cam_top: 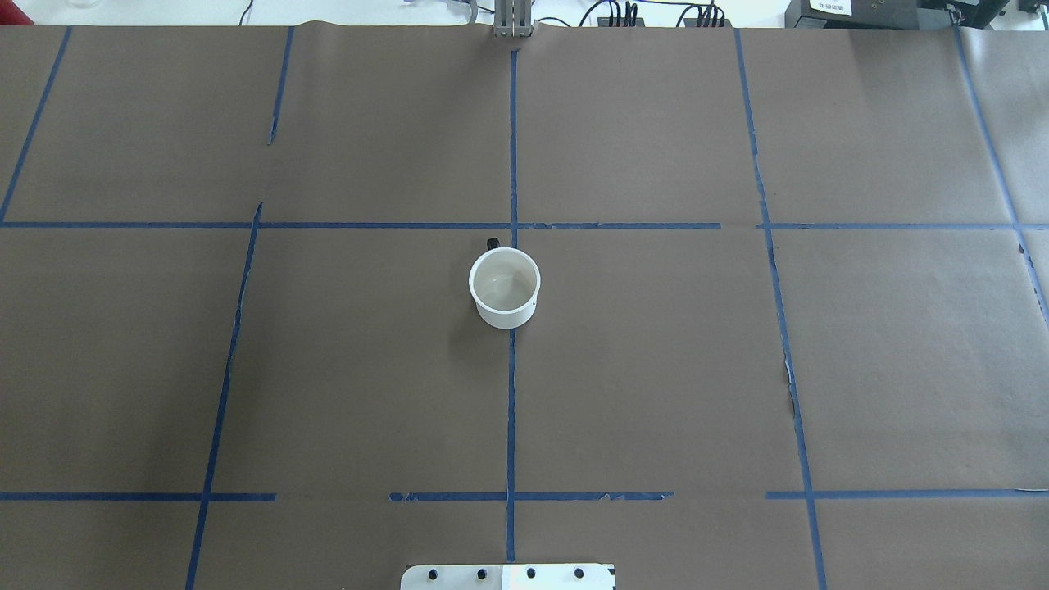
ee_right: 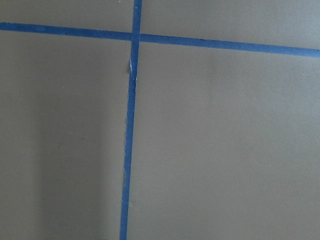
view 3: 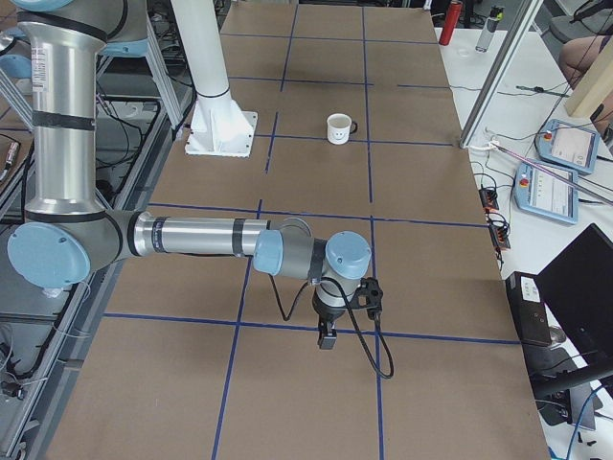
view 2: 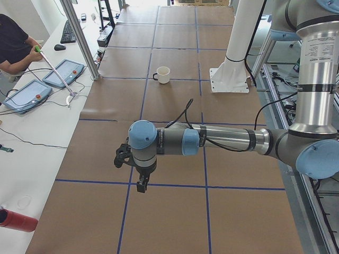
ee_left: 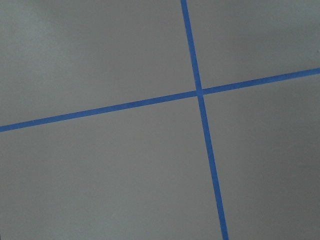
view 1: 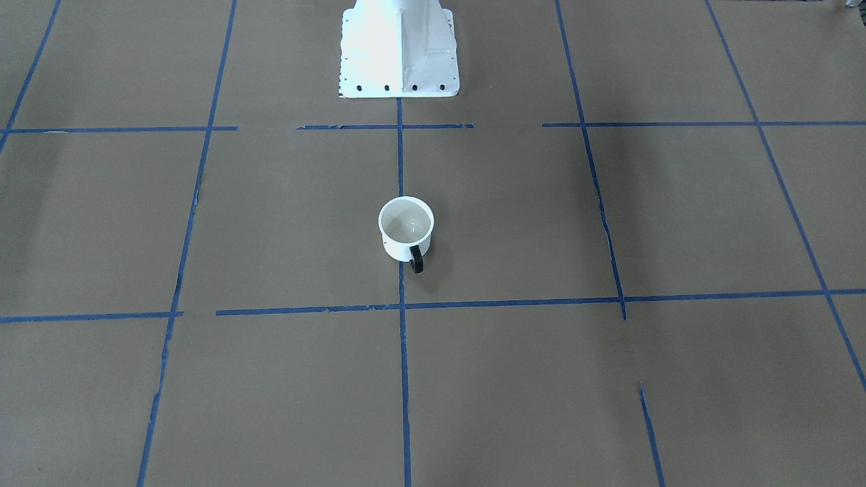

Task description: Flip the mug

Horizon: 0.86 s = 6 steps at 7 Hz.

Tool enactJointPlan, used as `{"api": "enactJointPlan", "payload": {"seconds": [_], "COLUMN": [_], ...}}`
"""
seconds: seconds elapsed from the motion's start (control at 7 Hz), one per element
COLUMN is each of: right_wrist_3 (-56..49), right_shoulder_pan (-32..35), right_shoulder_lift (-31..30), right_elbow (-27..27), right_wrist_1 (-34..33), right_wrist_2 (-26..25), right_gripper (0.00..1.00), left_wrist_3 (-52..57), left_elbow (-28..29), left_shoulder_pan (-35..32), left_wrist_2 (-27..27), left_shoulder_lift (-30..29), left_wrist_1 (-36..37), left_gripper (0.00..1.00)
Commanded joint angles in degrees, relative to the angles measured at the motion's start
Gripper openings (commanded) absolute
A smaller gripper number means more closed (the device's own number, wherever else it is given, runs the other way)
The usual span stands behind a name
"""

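Stands upright, mouth up, the mug on the central blue tape line at the middle of the brown counter, well apart from both arms. Handle turned away from the robot's base, toward the operators' side; smiley face visible on the side in the right-end view.

Likely trouble, judged from this layout: slipping on the smooth rounded wall if pinched off-centre, sending the mug rolling or skidding along the paper; snagging the thin loop handle during a descent from the far side; tipping rather than turning if the rim alone is caught; dropping mid-rotation if the hold is shallow. Long travel needed by either arm, so a misjudged approach height could knock the mug over before any grasp.

Left arm stretched out low and nearly level over the counter in the left-end view, wrist bent down, left pincer pointing at the paper near a tape crossing. Right arm posed much the same in the right-end view, right pincer hanging downward. Cannot tell whether either pincer is parted or closed: seen only from the side cameras, and both wrist views show nothing but paper and tape.
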Motion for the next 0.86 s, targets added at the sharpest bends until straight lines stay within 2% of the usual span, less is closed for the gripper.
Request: {"api": "enactJointPlan", "payload": {"seconds": [0.0,0.57,0.71], "right_wrist_3": [0.0,0.0,0.0], "right_shoulder_pan": [0.0,0.0,0.0], "right_shoulder_lift": [0.0,0.0,0.0], "right_elbow": [0.0,0.0,0.0], "right_wrist_1": [0.0,0.0,0.0], "right_wrist_2": [0.0,0.0,0.0], "right_gripper": [1.00,1.00,1.00], "left_wrist_3": [-0.5,-0.7,-0.8], "left_elbow": [0.3,1.9,2.0], "left_shoulder_pan": [0.0,0.0,-0.1], "left_wrist_2": [-0.9,-0.9,-0.8], "left_shoulder_lift": [-0.1,0.3,-0.5], "left_wrist_1": [0.3,0.5,3.5], "left_gripper": [1.00,1.00,1.00]}}
